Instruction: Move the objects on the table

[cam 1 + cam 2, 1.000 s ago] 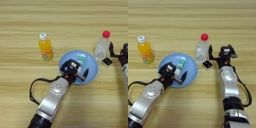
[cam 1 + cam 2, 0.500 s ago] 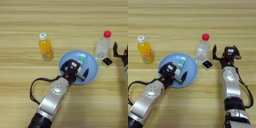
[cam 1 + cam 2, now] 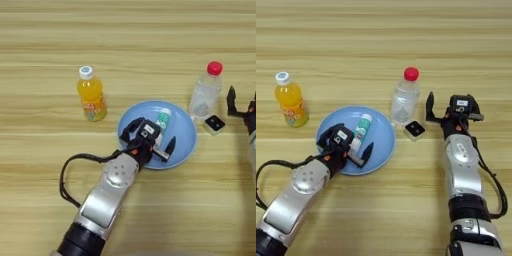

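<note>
White tube with green label (image 3: 359,131) is lying in the blue plate (image 3: 381,140), its lower end reaching between the spread fingers of the left gripper (image 3: 346,150), which is hovering over the plate's near side; nothing is pinched, so this reads as the tube being lined up for a grasp or just let go, and which one cannot be told. Clear plastic bottle with red cap (image 3: 404,99) is standing upright just left of the right gripper (image 3: 448,107), whose fingers are gaping wide and pointing forward past it, having just backed away from it. Small white cube with black top (image 3: 415,129) is sitting on the table (image 3: 384,45) below and left of those fingers, beside the bottle's base. An orange juice bottle (image 3: 289,103) is standing well apart from both grippers.
</note>
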Robot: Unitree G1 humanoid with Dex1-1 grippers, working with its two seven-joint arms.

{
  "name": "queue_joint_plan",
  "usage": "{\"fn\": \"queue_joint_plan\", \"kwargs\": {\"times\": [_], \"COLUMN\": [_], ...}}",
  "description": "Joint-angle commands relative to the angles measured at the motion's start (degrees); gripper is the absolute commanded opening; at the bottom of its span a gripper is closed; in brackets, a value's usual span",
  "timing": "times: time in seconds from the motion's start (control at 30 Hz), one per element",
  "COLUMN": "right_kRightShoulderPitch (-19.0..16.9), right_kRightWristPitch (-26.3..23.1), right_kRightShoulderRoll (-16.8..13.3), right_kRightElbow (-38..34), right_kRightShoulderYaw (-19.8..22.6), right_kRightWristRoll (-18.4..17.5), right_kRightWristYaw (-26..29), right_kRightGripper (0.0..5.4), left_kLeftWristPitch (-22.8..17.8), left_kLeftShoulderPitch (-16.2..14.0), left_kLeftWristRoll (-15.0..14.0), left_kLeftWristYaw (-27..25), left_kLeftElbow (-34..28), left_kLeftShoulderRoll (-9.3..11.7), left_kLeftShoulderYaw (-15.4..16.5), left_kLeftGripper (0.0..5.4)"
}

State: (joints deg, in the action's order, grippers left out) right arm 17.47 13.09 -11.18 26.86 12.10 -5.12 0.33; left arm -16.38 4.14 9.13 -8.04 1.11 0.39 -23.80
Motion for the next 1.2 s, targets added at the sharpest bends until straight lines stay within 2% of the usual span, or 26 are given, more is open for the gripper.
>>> {"fn": "queue_joint_plan", "kwargs": {"times": [0.03,0.27,0.57,1.2], "right_kRightShoulderPitch": [0.7,0.8,0.8,0.9], "right_kRightWristPitch": [-0.8,-1.0,-1.1,-1.0], "right_kRightShoulderRoll": [-0.4,-0.2,-0.2,-0.3], "right_kRightElbow": [0.3,0.3,0.4,0.8], "right_kRightShoulderYaw": [0.6,0.9,1.0,1.0], "right_kRightWristRoll": [-0.4,-0.4,-0.5,-0.8], "right_kRightWristYaw": [-0.1,0.2,0.5,0.5], "right_kRightGripper": [5.38,5.38,5.38,5.4], "left_kLeftWristPitch": [0.2,1.4,2.0,3.4], "left_kLeftShoulderPitch": [0.8,1.3,1.4,1.3], "left_kLeftWristRoll": [2.1,2.8,2.7,2.2], "left_kLeftWristYaw": [0.3,0.1,0.1,-0.2], "left_kLeftElbow": [2.7,5.7,6.7,7.8], "left_kLeftShoulderRoll": [0.8,0.7,0.5,0.1], "left_kLeftShoulderYaw": [-0.4,-0.1,0.2,1.1], "left_kLeftGripper": [5.4,5.4,5.4,3.67]}}
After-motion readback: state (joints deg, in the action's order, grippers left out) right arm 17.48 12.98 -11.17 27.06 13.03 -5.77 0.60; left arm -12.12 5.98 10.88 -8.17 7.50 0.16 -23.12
